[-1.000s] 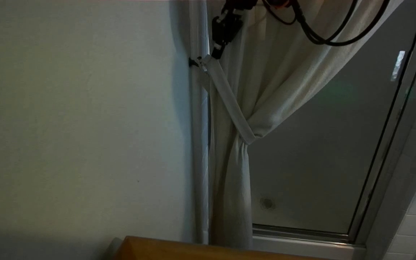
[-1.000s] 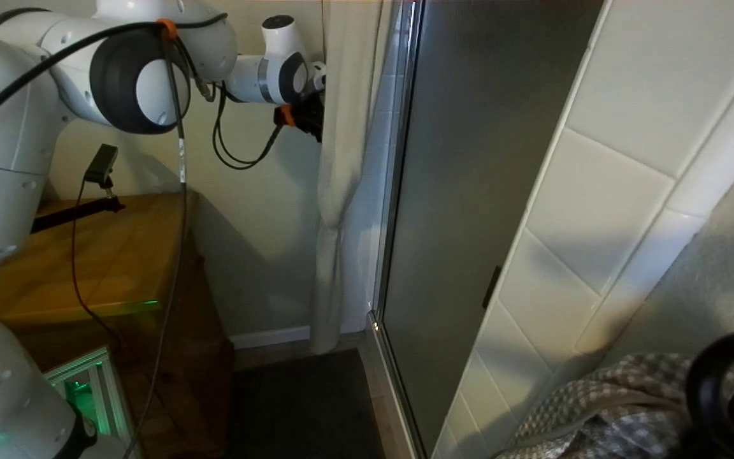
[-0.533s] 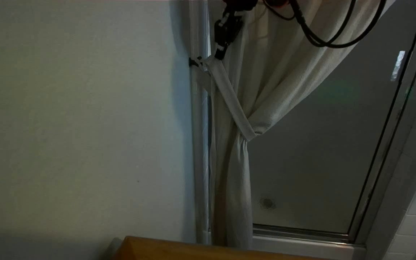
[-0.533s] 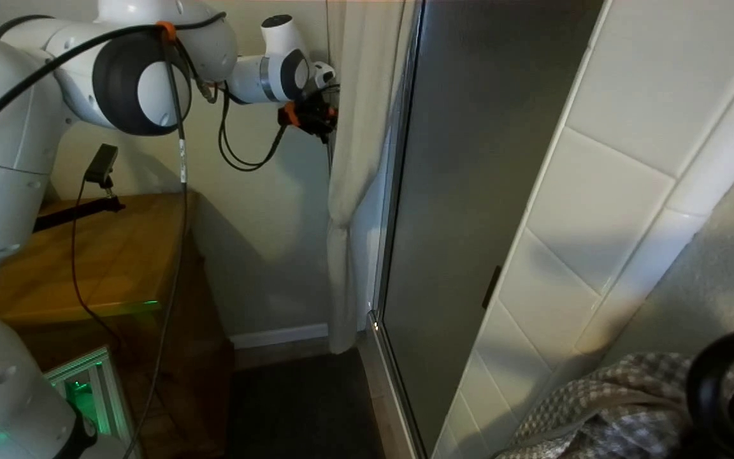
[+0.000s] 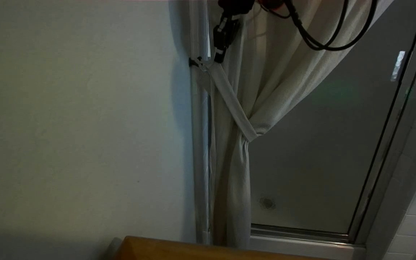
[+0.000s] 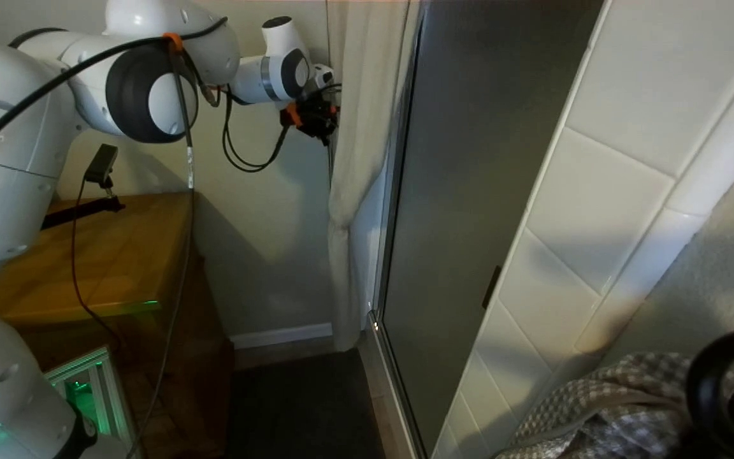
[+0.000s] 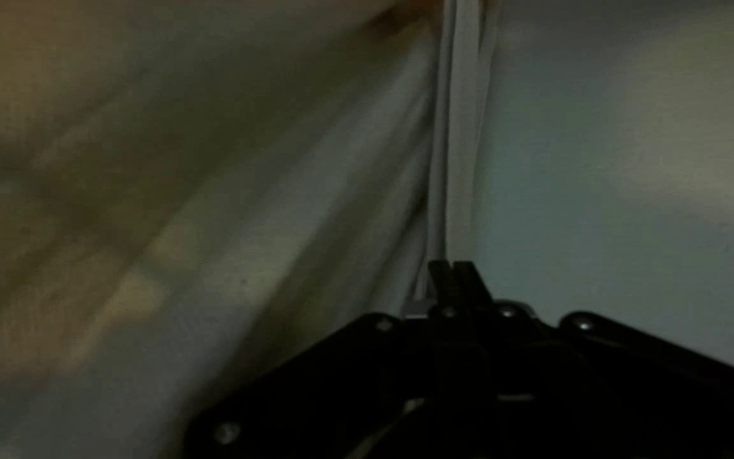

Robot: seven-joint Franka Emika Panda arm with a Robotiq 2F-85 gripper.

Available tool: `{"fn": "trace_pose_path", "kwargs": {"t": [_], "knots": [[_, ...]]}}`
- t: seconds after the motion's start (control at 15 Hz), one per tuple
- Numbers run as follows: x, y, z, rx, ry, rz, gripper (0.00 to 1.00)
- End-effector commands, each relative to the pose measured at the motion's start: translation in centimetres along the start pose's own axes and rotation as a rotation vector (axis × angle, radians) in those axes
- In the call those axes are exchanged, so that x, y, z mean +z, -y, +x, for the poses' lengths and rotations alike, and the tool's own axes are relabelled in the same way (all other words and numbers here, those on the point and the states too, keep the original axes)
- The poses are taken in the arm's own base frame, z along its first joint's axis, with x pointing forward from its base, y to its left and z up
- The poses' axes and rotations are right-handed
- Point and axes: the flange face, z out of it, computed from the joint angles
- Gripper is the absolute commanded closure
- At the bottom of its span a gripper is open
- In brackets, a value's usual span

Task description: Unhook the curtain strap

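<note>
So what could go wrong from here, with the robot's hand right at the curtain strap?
The gripper seems closed on the curtain strap, but such a thin band could slip free. The strap's upper end sits at the dark wall hook and may snag there. Because the strap wraps the gathered curtain, a hard pull might drag that along too.

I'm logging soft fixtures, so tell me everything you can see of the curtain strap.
The curtain strap is a narrow, flat, pale cream band that looks like fabric. In an exterior view it slants straight from beside a dark hook down to the curtain, which it gathers. The closed gripper sits at the strap's upper part; whether it pinches the fabric, and whether the end is hooked, I cannot tell.
</note>
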Motion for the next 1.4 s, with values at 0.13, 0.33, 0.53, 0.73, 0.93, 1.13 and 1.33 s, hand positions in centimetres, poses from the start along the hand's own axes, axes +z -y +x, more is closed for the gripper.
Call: {"fn": "trace_pose_path", "kwargs": {"t": [0.13,0.33,0.53,0.73,0.93,1.13,1.33], "knots": [[-0.3,-0.2,1.7,-0.081,-0.035,-0.063,0.99],[0.1,0.0,2.2,-0.105,-0.043,-0.036,0.99],[0.3,0.2,2.5,-0.130,-0.052,-0.040,0.99],[0.2,0.2,2.9,-0.153,-0.069,-0.055,0.99],[-0.3,0.2,3.2,-0.176,-0.089,-0.066,0.99],[-0.8,0.2,3.3,-0.175,-0.075,-0.068,0.99],[-1.1,0.3,3.0,-0.158,-0.049,-0.060,0.99]]}}
